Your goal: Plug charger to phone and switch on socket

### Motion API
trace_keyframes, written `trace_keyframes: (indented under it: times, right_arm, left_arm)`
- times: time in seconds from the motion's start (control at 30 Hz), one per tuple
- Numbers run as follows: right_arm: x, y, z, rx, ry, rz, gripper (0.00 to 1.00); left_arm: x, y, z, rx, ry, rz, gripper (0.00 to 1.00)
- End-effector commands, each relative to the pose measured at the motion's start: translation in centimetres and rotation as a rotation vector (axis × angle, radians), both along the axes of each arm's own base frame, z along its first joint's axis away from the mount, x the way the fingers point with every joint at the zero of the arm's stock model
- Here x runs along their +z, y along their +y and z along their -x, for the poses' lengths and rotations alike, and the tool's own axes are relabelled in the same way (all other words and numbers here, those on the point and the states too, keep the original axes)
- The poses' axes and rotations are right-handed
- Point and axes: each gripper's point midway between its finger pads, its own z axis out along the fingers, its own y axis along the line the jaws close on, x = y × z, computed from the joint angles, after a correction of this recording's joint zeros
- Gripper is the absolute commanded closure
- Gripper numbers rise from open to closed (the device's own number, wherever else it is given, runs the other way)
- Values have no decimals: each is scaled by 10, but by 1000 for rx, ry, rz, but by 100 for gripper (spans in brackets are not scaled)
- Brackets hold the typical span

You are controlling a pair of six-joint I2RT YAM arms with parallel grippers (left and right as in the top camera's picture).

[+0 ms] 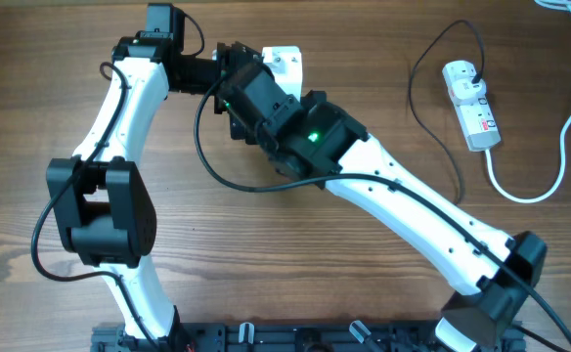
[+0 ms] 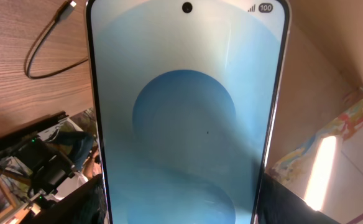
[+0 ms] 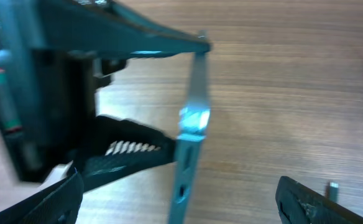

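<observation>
The left gripper [image 2: 181, 210] grips the phone [image 2: 181, 112] by its lower end, a dark finger on either long edge. That end is cut off at the bottom of the left wrist view, so the charging port is not seen there. The phone's long axis runs straight away from the left gripper, camera-hole end farthest out, and the blue screen faces the left wrist camera.

The right gripper [image 3: 178, 200] stands just short of the phone with its jaws wide apart and nothing between them. From there the phone shows edge-on as a thin, blurred, nearly upright strip. From overhead both arms cover the phone.

The phone is held clear of the table [image 1: 364, 284]. Beyond the phone's left edge, the charger [image 2: 35, 53] loops on the wood, and its plug tip [image 2: 71, 5] lies loose, apart from the phone.

Well to the right of the phone lies the socket [image 1: 471, 103], with a white adapter [image 1: 459, 73] seated on it. A thick white cord [image 1: 549, 166] curls off farther right. Its switches are too small to read.
</observation>
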Motion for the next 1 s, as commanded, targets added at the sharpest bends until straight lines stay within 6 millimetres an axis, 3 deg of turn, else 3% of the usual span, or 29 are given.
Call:
trace_keyframes:
  times: [0.0,0.23,0.5,0.97]
  right_arm:
    - [10,-10,-13,-102,-71,5,2]
    - [4,-13,-21,-112,-68,16,20]
    - [9,-7,-25,-111,-92,-19,40]
    - [13,-6,-30,-118,-108,-40,49]
  left_arm:
    - [21,-2,7,-9,-35,23,34]
    - [21,-4,8,-14,-39,23,34]
    - [20,-4,7,-13,-40,16,34]
    - [20,-4,7,-13,-40,16,34]
